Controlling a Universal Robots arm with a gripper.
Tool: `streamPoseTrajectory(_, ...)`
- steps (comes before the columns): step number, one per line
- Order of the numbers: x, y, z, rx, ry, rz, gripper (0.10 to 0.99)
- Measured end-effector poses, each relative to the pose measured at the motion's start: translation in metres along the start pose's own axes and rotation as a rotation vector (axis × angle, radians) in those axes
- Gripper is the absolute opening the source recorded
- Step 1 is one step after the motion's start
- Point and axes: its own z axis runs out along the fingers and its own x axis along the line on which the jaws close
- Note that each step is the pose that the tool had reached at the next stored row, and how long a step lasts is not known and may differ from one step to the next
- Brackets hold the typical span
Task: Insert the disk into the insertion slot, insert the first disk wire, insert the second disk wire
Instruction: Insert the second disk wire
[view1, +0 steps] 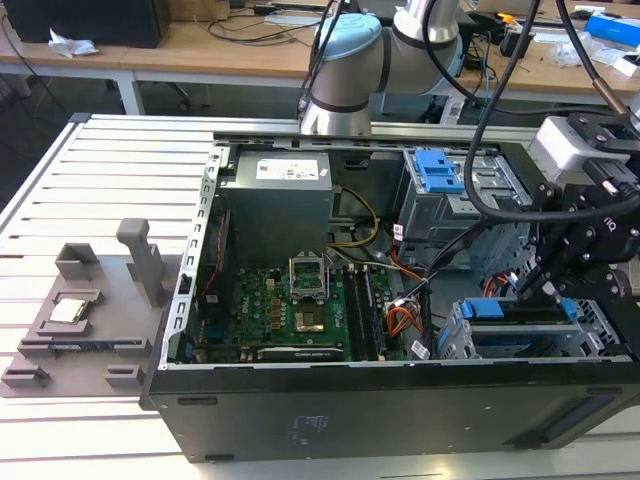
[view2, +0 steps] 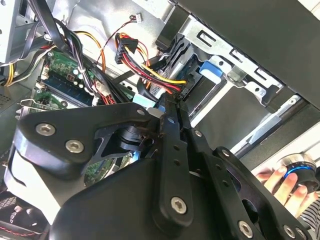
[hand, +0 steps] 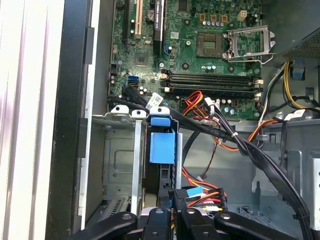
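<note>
**Gripper at the drive bay, disk seated in the cage**

Gripper (view1: 548, 290) hung over the drive cage at the exterior view's right, its black fingers (hand: 159, 226) drawn close together around a wire connector (hand: 192, 194) with red, yellow and black leads, right at the end of the disk.

Going from the exterior view's left to its right: a grey fixture tray (view1: 60, 340) lay on the slatted table (view1: 40, 200), with a small square chip (view1: 68, 310) resting in one of its recesses. Next stood the open computer case (view1: 300, 420). Inside it sat the grey power supply (view1: 278, 200) at the far end, and the green motherboard (view1: 290, 310) below it, bearing an empty processor socket (view1: 305, 275). Orange and black cables ran across toward the cages. Farther right, a tall grey metal cage (view1: 460, 195) carried a blue latch (view1: 438, 170).

Nearest the front, the insertion slot (view1: 450, 340) in the perforated cage held the disk (view1: 520, 312), whose blue carrier showed along the top edge. In the first wrist view the disk's blue tab (hand: 162, 145) stood between the cage's metal rails.
</note>
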Motion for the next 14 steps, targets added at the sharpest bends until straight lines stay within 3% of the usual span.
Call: streamPoseTrajectory(14,0.0035,-0.0003,0.0050,0.000,-0.0023,0.000,0.149)
